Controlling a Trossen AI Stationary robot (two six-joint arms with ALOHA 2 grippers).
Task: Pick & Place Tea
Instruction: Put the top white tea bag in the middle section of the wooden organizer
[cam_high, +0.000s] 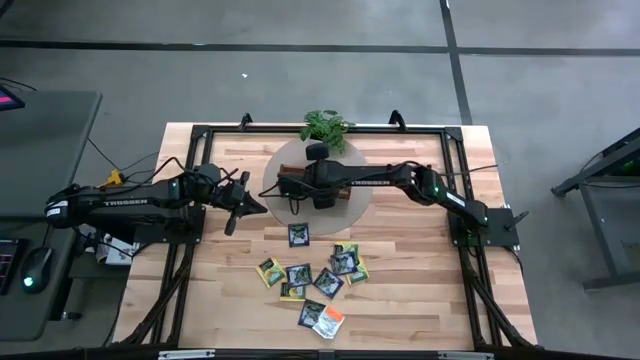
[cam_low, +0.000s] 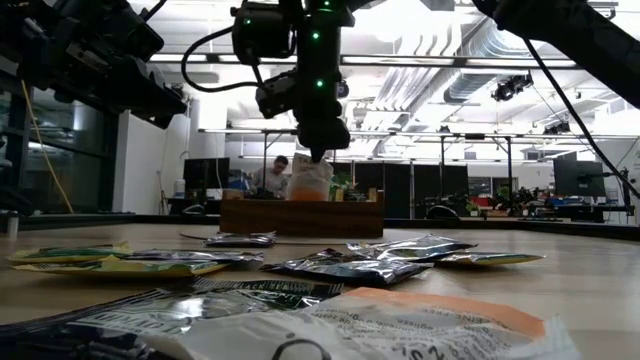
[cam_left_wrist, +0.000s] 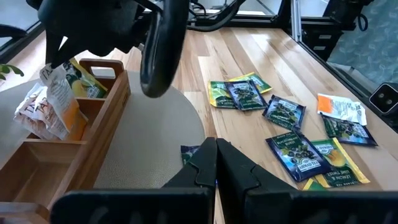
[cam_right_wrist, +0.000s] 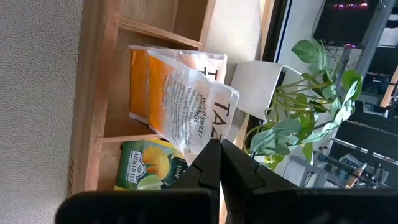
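Note:
My right gripper hangs over the brown wooden tray on the round grey mat, shut on an orange and white tea sachet. More orange and white shows behind it in the same compartment; whether that is a second sachet I cannot tell. A yellow-green sachet lies in the neighbouring compartment. Several loose tea sachets lie flat on the table nearer the front edge. My left gripper waits shut above the mat's left edge, touching nothing. My right gripper pinches the sachet's upper corner between its two fingertips, slanting down from above. The sachet hangs below the fingers, crinkled, and its lower end is down inside the tray's middle compartment.
A small green potted plant in a white pot stands just beyond the tray at the table's far edge. A black frame runs round the tabletop. One dark sachet lies alone just in front of the mat.

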